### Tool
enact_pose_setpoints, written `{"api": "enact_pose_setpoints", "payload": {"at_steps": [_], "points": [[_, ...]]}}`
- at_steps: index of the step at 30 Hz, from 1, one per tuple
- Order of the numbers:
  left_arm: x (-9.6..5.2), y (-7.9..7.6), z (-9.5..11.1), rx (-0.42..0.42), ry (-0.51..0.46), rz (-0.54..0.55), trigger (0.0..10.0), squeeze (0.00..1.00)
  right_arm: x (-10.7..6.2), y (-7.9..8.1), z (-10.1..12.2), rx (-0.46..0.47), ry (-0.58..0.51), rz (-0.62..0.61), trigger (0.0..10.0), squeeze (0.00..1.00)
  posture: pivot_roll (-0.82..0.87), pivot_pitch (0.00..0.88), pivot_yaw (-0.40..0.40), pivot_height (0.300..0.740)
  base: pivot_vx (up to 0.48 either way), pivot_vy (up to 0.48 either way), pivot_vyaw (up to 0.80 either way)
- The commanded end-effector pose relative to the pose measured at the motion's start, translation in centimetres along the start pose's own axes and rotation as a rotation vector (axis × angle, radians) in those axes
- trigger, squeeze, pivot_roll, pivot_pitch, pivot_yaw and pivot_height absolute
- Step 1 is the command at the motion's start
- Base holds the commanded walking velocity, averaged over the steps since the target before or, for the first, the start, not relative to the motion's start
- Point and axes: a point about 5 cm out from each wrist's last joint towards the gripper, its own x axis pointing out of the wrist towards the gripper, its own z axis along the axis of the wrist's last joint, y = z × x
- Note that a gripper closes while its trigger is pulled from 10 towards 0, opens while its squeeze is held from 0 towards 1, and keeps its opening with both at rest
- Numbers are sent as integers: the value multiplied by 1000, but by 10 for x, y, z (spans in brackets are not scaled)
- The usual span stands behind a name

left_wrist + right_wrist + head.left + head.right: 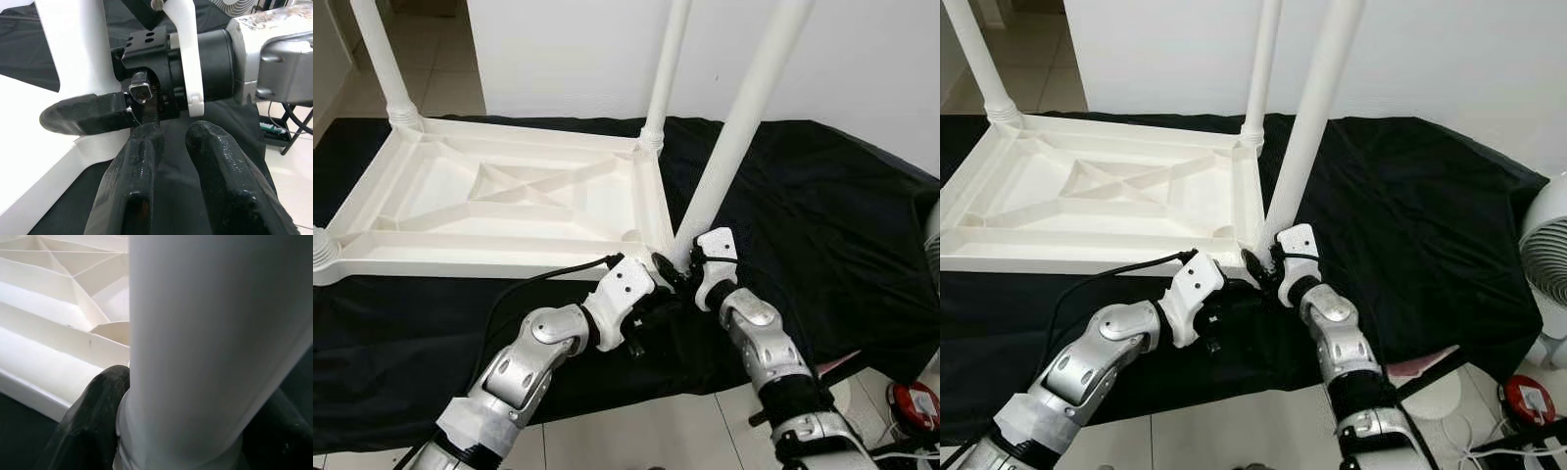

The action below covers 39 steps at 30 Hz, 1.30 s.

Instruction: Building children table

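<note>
Here the right gripper (677, 262) is clamping the table leg (734, 137) base; the left gripper (658, 284), slightly parted and empty, is hovering beside the leg.

White plastic children's table top (499, 201) lying upside down, ribbed underside up, round white plastic legs (666, 73) upright at far corners, one white leg (744, 117) leaning at the near corner, clasped by right gripper (688, 257)

White upturned table (1097, 211) lies on black cloth (1410, 215); right hand (1268, 266) grips its near leg (1307, 127); left hand (1234, 289) just beside.
</note>
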Motion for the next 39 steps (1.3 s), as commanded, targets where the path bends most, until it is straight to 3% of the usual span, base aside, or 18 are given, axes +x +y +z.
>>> {"api": "enact_pose_setpoints", "payload": {"at_steps": [1, 5, 9, 16, 17, 18, 29, 30, 32, 33, 39], "points": [[0, 2, -1, 9, 4, -10, 10000, 0, -10, -4, -16, 27, 77, -107, 10000, 0, 43, 32, -106, 740, 0, 0, 0], [-1, 4, -1, 11, 6, -5, 10000, 0, -15, 2, -17, 27, 84, -178, 10000, 0, 41, 31, -105, 740, 0, 0, 0], [-2, 3, -2, 15, 12, -12, 10000, 0, -24, 23, -15, 29, 77, -244, 10000, 0, 41, 26, -105, 740, 0, 0, 0], [-2, 2, -3, 17, 14, -18, 10000, 0, -26, 19, -9, 52, 73, -272, 10000, 0, 40, 25, -102, 740, 0, 0, 0], [-2, 3, -3, 17, 14, -17, 10000, 0, -26, 19, -8, 57, 67, -271, 10000, 635, 40, 21, -102, 740, 0, 0, 0], [-2, 3, -2, 17, 14, -16, 10000, 0, -26, 19, -5, 62, 58, -265, 10000, 1000, 42, 20, -103, 740, 0, 0, 0], [-3, 3, -3, 18, 13, -10, 10000, 0, -34, 7, 4, 79, -7, -201, 10000, 1000, 46, 19, -104, 740, 0, 0, 0], [-3, 3, -2, 18, 13, -9, 10000, 0, -34, 4, 3, 74, -7, -159, 10000, 784, 44, 23, -103, 740, 0, 0, 0], [-3, 3, -2, 18, 13, -9, 10000, 0, -35, 3, 3, 69, -7, -130, 10000, 784, 44, 23, -103, 740, 0, 0, 0], [-3, 4, -2, 18, 13, -9, 10000, 0, -35, -1, 4, 53, -14, -105, 10000, 0, 41, 25, -102, 740, 0, 0, 0], [-3, 4, -2, 17, 12, -9, 10000, 0, -33, -13, 9, -34, -36, 28, 10000, 0, 41, 28, -103, 740, 0, 0, 0]]}}
